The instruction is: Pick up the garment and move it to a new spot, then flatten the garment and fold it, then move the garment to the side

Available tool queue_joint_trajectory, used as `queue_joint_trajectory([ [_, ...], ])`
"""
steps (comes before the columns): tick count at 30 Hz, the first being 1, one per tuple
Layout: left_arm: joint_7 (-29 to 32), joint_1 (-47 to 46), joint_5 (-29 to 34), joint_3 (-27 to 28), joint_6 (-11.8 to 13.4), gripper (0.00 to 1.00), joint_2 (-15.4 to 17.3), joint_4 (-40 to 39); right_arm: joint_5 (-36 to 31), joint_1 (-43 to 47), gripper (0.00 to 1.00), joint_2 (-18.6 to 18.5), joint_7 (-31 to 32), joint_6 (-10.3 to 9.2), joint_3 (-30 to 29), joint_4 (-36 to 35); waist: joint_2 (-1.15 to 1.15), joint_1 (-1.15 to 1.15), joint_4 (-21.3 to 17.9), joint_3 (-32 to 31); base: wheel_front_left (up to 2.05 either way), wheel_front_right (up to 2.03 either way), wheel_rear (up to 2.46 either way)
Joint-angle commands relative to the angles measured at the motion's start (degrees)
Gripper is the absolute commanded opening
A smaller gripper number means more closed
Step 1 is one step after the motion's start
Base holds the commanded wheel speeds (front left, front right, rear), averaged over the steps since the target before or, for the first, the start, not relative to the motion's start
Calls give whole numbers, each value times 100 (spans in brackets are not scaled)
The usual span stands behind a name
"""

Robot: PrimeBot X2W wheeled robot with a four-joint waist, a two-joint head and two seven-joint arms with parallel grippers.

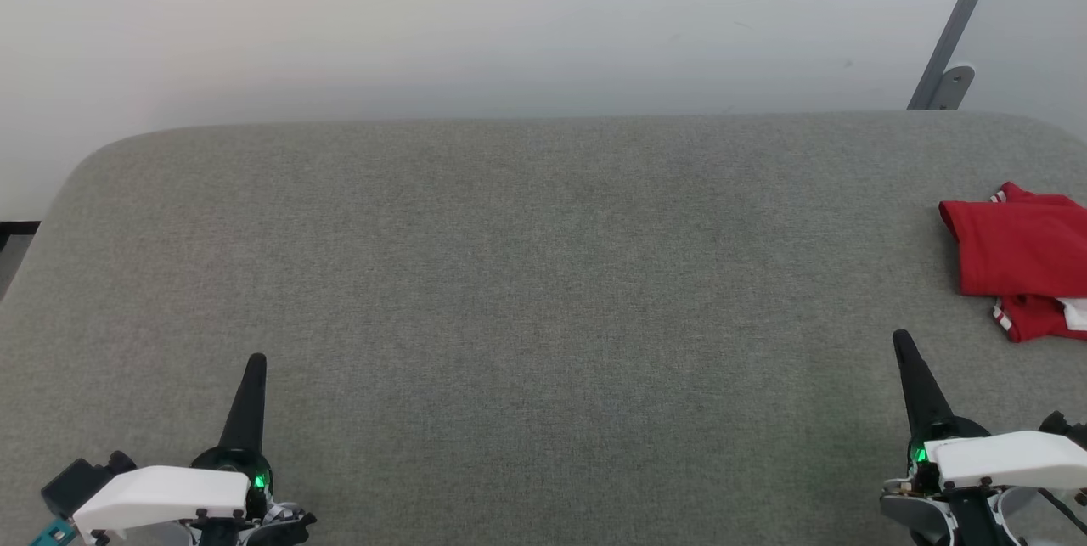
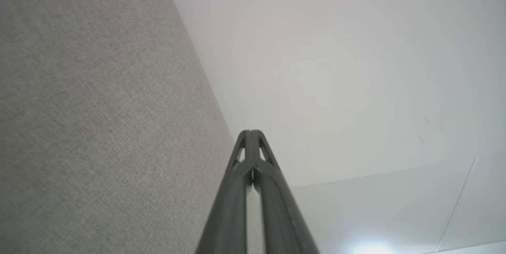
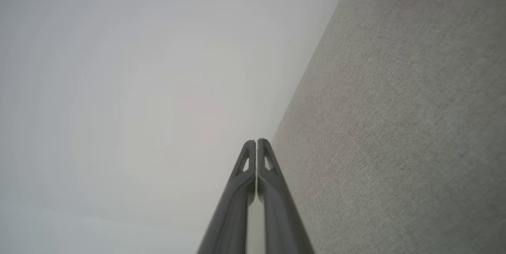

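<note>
Jersey (image 1: 1016,247) lies folded at the grey bench's (image 1: 509,274) far right, and I see left end effector (image 1: 256,362) and right end effector (image 1: 900,340) both pressed together, empty.

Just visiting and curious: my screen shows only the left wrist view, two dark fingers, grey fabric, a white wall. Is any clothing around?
Observer: Yes. The head view shows a red garment with white trim lying at the right edge of the grey surface.
Operator: Is anything holding it?
Observer: No. The right gripper sits nearer the robot, apart from it, fingers pressed together.
Operator: And my arm?
Observer: The left gripper is at the lower left, across the surface from the garment.
</note>
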Motion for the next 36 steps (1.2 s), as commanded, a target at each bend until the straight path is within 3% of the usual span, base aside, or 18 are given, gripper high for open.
queue_joint_trajectory([
  [1, 45, -116, -96, 28, -23, 0, -1, -14, 97, -112, 0, 14, 41, 1, -20, -28, 0, 0, -1, 0, 0, 0, 0],
  [36, 446, -429, -1283, 141, -32, 0, -156, 169, 1520, -345, 0, 42, 433, 0, -39, 101, 0, 0, -87, 24, 0, 0, 0],
])
